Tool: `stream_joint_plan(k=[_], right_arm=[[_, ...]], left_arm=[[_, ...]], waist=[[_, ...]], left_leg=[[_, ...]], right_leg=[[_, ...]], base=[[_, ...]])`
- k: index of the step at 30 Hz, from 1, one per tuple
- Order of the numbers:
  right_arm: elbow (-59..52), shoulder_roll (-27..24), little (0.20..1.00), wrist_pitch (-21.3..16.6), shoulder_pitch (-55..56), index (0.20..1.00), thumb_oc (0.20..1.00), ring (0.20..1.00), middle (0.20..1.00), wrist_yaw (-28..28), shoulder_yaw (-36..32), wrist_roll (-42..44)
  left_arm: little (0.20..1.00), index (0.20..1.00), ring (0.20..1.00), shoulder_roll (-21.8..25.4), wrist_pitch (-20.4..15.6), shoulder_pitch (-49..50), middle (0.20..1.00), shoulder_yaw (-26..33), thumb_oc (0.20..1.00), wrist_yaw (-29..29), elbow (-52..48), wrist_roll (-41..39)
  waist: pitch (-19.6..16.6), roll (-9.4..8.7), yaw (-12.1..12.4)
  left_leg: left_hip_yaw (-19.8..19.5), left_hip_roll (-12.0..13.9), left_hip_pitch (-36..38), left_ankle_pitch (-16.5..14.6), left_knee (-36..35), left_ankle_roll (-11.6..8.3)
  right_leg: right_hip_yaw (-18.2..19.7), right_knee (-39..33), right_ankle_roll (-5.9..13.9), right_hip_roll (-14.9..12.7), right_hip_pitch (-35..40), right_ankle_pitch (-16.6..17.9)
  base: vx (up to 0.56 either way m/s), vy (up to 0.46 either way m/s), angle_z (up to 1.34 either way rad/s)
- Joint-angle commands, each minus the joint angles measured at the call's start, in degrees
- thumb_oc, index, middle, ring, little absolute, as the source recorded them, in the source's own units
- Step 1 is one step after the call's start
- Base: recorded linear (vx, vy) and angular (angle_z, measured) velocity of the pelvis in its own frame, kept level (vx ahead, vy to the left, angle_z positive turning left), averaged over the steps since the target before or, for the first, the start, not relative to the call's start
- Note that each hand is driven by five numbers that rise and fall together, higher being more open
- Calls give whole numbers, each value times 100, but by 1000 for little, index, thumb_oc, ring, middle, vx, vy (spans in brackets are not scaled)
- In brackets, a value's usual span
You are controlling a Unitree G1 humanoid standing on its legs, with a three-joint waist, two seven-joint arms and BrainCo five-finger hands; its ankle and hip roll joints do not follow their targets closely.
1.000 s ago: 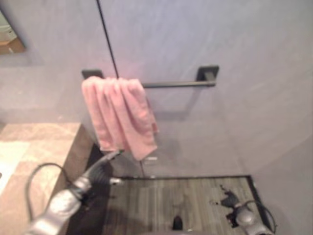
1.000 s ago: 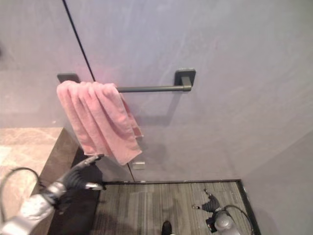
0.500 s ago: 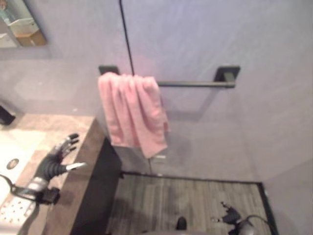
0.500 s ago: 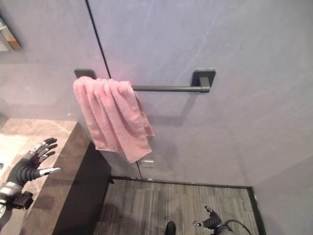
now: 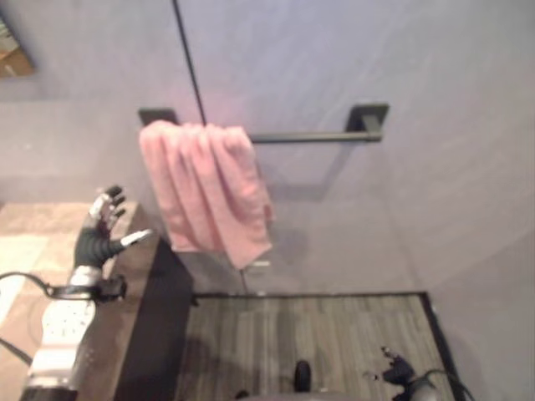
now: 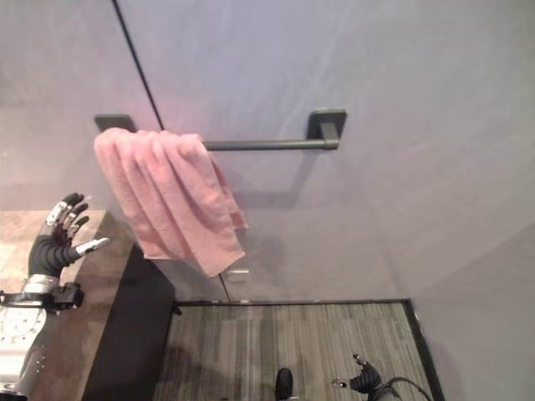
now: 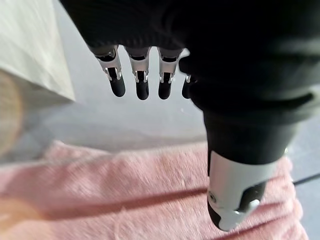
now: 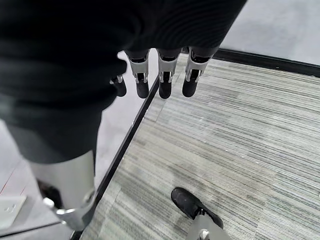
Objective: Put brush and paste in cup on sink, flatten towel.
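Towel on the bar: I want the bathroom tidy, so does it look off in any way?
Yes. The pink towel is bunched in folds at the left end of the wall bar, its bottom edge slanted. The left hand hovers beside it, fingers open.

1. Soft, even indoor light falls on the wall; no glare.
2. The rail casts a faint shadow below and to its left, so the light probably comes from the upper right.
3. The left eye view looks softer than the right.
4. In the left wrist view, the near hand cover is dark and blurred.
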Motion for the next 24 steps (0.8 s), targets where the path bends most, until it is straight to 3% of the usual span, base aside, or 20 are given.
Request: stream_joint_plan(k=[1,8,11,14,16,19,24], right_arm=[[-112,-5,1000,-7,-128,1000,1000,1000,1000,45,124,-143],[-190,19,1000,-1,-28,1000,1000,1000,1000,84,122,-169],[-214,13,1000,10,13,1000,1000,1000,1000,82,111,-196],[-177,0,1000,20,20,1000,1000,1000,1000,73,98,-221],[-167,-9,1000,27,38,1000,1000,1000,1000,83,80,-234],[-177,-17,1000,26,31,1000,1000,1000,1000,88,88,-229],[-198,-41,1000,29,40,1000,1000,1000,1000,113,115,-274]], left_arm=[[1000,1000,1000,292,-316,-347,1000,55,1000,147,-143,41],[1000,1000,1000,311,-315,-561,1000,157,1000,292,23,45],[871,871,871,238,-322,-613,871,183,871,324,31,-46],[624,624,624,223,-315,-626,624,205,624,353,38,-38],[523,523,523,230,-311,-597,523,259,523,350,47,-49],[416,416,416,260,-314,-562,416,304,416,342,32,-57],[338,338,338,322,-305,-455,338,406,338,318,3,-82]], waist=[[-16,-189,-98],[-50,-156,-145],[-57,-153,-165],[-66,-150,-174],[-68,-155,-172],[-67,-164,-169],[-55,-186,-142]], left_leg=[[79,-59,14,-158,76,154],[238,-53,86,-208,76,163],[260,-52,104,-214,76,167],[278,-49,116,-224,76,169],[287,-46,131,-226,76,164],[288,-42,136,-227,76,163],[271,-34,157,-229,76,155]], right_leg=[[188,28,545,-345,186,-228],[341,28,556,-303,162,-228],[364,28,561,-294,165,-233],[379,28,564,-290,164,-237],[377,28,562,-284,188,-243],[374,28,562,-283,198,-246],[346,28,560,-283,228,-251]], base=[[30,20,-11],[29,16,-15],[16,7,-11],[7,6,-6],[0,0,0],[0,0,0],[0,0,0]])
